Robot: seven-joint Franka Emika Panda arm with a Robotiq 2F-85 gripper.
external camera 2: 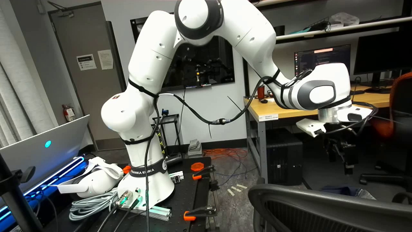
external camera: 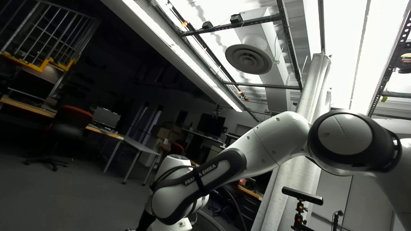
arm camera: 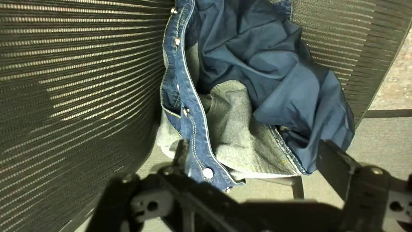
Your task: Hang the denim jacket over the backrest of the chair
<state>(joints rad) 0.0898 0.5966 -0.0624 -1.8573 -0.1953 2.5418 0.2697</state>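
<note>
The denim jacket (arm camera: pixel 225 106) lies crumpled on the mesh seat (arm camera: pixel 341 35) of the chair, with its blue lining, grey inside and snap-button edge facing up. The chair's dark mesh backrest (arm camera: pixel 70 77) stands along the left of the wrist view. In an exterior view the backrest (external camera 2: pixel 322 206) is in front and hides most of the jacket (external camera 2: pixel 347 190). My gripper (arm camera: pixel 252 149) is open, its fingers wide apart at the jacket's near edge. Whether the fingers touch the cloth I cannot tell. In an exterior view the gripper (external camera 2: pixel 342 158) points down above the jacket, beyond the backrest.
A wooden desk (external camera 2: pixel 289 111) with monitors stands behind the arm. An orange office chair (external camera 2: pixel 384 119) is at the far right. The robot's black table (external camera 2: pixel 185 199) carries clamps, cables and a headset (external camera 2: pixel 96 180). A camera on a stand (external camera: pixel 301 195) shows in an exterior view.
</note>
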